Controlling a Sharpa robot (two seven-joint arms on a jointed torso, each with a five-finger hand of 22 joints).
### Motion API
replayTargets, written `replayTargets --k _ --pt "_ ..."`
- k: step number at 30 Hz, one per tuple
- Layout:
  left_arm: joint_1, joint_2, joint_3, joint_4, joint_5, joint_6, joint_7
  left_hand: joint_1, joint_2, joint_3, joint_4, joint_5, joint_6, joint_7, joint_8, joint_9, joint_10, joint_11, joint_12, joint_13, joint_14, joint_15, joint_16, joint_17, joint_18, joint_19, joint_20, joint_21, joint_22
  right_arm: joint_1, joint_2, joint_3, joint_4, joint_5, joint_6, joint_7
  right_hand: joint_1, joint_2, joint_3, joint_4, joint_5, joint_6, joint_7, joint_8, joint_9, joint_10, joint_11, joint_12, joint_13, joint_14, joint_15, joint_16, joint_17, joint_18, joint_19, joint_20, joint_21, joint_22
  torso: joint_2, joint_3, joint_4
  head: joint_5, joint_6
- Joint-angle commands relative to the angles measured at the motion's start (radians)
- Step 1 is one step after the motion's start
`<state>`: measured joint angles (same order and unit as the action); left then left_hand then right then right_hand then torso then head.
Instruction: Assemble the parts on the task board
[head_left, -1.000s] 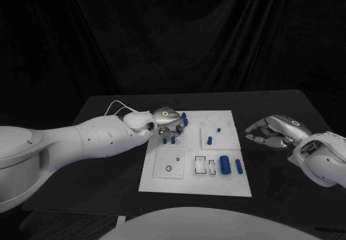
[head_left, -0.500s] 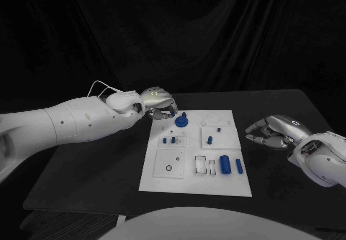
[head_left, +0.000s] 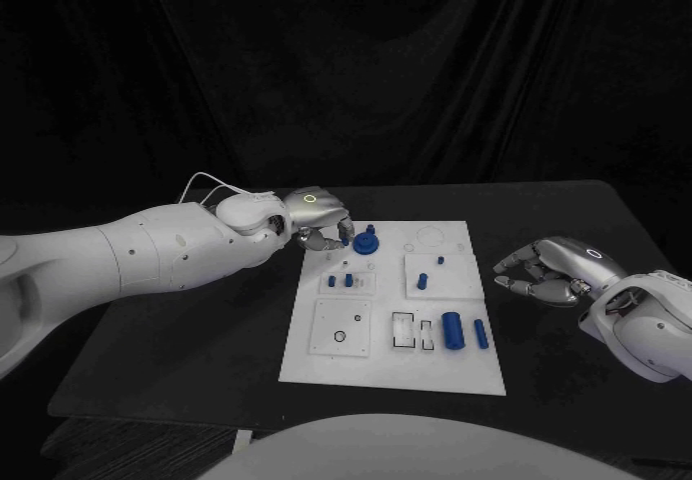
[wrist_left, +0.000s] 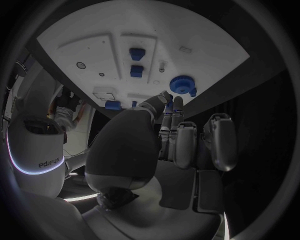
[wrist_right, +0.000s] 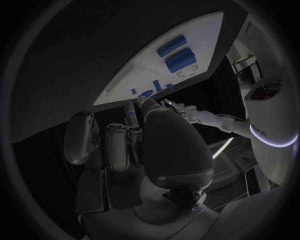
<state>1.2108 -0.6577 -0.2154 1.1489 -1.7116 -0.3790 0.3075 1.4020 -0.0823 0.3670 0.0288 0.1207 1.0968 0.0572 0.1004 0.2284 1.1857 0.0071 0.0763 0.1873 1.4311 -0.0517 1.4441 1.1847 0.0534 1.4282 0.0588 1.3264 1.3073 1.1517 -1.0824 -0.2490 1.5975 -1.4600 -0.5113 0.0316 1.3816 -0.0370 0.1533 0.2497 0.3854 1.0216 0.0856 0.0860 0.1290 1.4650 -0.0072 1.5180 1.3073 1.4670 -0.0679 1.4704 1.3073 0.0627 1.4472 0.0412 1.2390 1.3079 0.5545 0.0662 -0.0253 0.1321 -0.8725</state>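
Nearest us on the board (head_left: 325, 365), two blue cylinders (head_left: 450, 328) lie side by side at the front right, next to a pair of small rectangular slots (head_left: 410, 330). Midway up, short blue pegs (head_left: 339, 281) stand on the left and another peg (head_left: 421, 281) on the right. At the far left corner sits the round blue gear (head_left: 366, 243).

Our left hand (head_left: 320, 218) has risen from the middle pegs, where it was pressed a second ago, and now hovers at that far corner just beside the gear. Its fingers are curled in, pinching a small blue peg. We judge the peg step still under way, with this peg to be placed next.

Our right hand (head_left: 555, 272) waits off the board's right edge, fingers curled together on nothing, in the same place as a second ago.
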Motion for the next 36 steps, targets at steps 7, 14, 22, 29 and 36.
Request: replayTargets --k 7,14,22,29,36 --pt "-0.026 0.021 0.001 -0.02 0.011 0.029 0.011 0.01 -0.002 -0.003 0.005 -0.002 0.001 0.004 -0.006 -0.001 0.003 0.003 -0.004 -0.002 -0.01 0.002 -0.007 -0.004 0.003 -0.008 0.003 -0.003 0.186 -0.005 -0.003 0.001 0.004 0.0 0.003 0.0 -0.003 -0.008 0.008 -0.001 -0.014 0.002 0.002 -0.004 0.0 0.06 -0.001 -0.005 0.21 0.08 -0.002 -0.009 0.181 0.007 -0.011 0.0 -0.009 0.169 0.0 0.0012 -0.0029 0.003 0.0" --pt "-0.036 0.027 0.001 -0.029 0.011 0.032 0.009 0.011 -0.002 -0.003 0.005 -0.002 0.0 0.004 -0.007 -0.002 0.002 0.003 -0.005 -0.003 -0.01 0.002 -0.008 -0.005 0.003 -0.008 0.003 -0.003 0.186 -0.005 -0.005 0.001 0.005 0.0 0.003 0.0 -0.003 -0.009 0.008 -0.001 -0.017 0.002 0.002 -0.004 0.0 0.06 -0.001 -0.005 0.21 0.08 -0.002 -0.009 0.18 0.007 -0.011 0.001 -0.009 0.169 -0.002 0.0018 -0.0036 0.005 0.0" --pt "-0.041 0.034 0.001 -0.043 0.011 0.049 0.004 0.014 -0.004 -0.002 0.004 0.0 -0.002 0.006 -0.01 -0.003 0.0 0.005 -0.008 -0.006 -0.014 0.003 -0.011 -0.013 0.005 -0.011 0.004 -0.008 0.185 -0.005 -0.004 0.001 0.004 0.0 0.004 0.0 -0.003 -0.008 0.008 -0.001 -0.019 0.002 0.003 -0.004 0.0 0.06 -0.001 -0.005 0.21 0.08 -0.002 -0.009 0.18 0.007 -0.011 0.001 -0.009 0.169 -0.002 0.0009 -0.0046 0.002 0.0" --pt "-0.051 0.042 0.001 -0.053 0.011 0.058 -0.002 0.014 -0.004 -0.003 0.004 0.0 -0.003 0.006 -0.011 -0.003 -0.002 0.006 -0.01 -0.008 -0.016 0.003 -0.013 -0.018 0.005 -0.014 0.004 -0.013 0.184 -0.005 -0.004 0.001 0.003 0.0 0.004 -0.001 -0.003 -0.008 0.008 -0.001 -0.019 0.002 0.003 -0.004 0.0 0.06 -0.001 -0.005 0.21 0.08 -0.002 -0.009 0.18 0.007 -0.011 0.001 -0.009 0.169 -0.002 0.0015 -0.0028 0.001 0.0" --pt "-0.06 0.052 0.001 -0.062 0.011 0.052 -0.008 0.014 -0.006 -0.004 0.004 0.001 -0.003 0.007 -0.012 -0.004 -0.003 0.007 -0.011 -0.009 -0.018 0.004 -0.014 -0.021 0.005 -0.012 0.004 -0.01 0.184 -0.005 -0.002 0.001 0.001 0.0 0.002 0.001 -0.003 -0.008 0.008 -0.001 -0.019 0.002 0.003 -0.004 0.0 0.06 -0.001 -0.005 0.21 0.08 -0.002 -0.009 0.18 0.007 -0.011 0.001 -0.009 0.169 -0.002 0.0002 -0.0048 0.003 0.0"
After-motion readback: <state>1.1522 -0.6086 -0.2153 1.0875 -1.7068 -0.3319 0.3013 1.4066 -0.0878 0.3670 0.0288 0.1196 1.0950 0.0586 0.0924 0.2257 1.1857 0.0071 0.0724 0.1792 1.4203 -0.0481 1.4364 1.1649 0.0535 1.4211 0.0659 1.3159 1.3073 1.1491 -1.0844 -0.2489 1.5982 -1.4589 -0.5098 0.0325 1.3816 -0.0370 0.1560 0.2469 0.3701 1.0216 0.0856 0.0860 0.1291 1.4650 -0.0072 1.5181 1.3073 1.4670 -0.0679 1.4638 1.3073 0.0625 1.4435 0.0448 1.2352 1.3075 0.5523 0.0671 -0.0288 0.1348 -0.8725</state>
